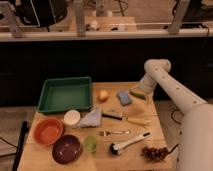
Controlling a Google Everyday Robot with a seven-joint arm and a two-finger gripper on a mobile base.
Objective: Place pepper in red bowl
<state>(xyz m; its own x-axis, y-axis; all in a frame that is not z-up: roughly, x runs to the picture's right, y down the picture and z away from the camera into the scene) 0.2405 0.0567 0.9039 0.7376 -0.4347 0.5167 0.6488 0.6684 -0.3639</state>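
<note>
Your hand point(140, 90) is low at the far right of the wooden table point(150, 132), just over the slim green pepper point(136, 93); the grip is open and empty. Far to its left and nearer the camera, the red round bowl point(48, 131) holds nothing, like the green rectangular tray point(65, 94).
</note>
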